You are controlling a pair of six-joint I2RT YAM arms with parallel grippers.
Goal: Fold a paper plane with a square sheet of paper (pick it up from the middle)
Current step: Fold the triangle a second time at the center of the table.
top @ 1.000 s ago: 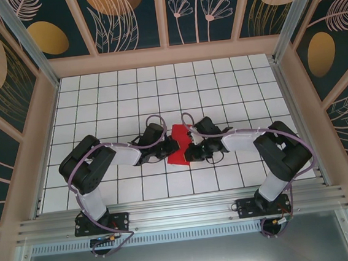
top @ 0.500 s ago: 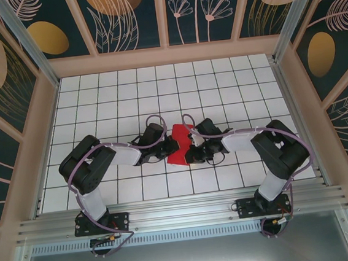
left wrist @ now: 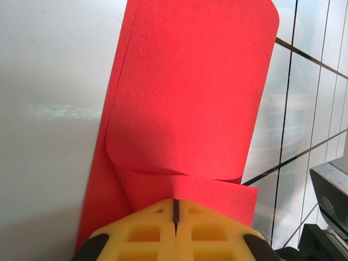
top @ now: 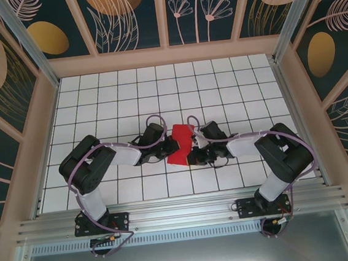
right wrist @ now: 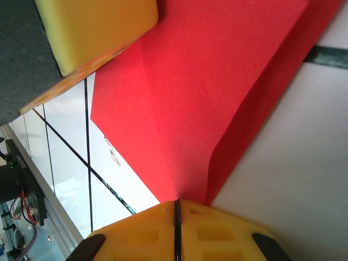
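The square sheet of paper point(top: 179, 145) is bright red, partly folded and curled, and lies between the two wrists at the middle of the tiled table. My left gripper point(top: 170, 147) is at its left edge. In the left wrist view the yellow pads point(left wrist: 147, 231) are shut, with a fold of the sheet point(left wrist: 185, 98) pinched in the slit. My right gripper point(top: 192, 151) is at the right edge. Its pads point(right wrist: 217, 231) are nearly shut on a creased corner of the paper point(right wrist: 217, 81). The sheet's underside and far layers are hidden.
The white tiled table point(top: 157, 89) stretches away behind the arms, inside patterned walls. A metal rail point(top: 182, 213) runs along the near edge. The left gripper's yellow pad point(right wrist: 92, 27) shows in the right wrist view. The right gripper's dark body point(left wrist: 330, 187) shows in the left wrist view.
The right wrist has shifted slightly right and towards the near edge, still holding the paper. The sheet's top edge has spread a little. The left arm has hardly moved.
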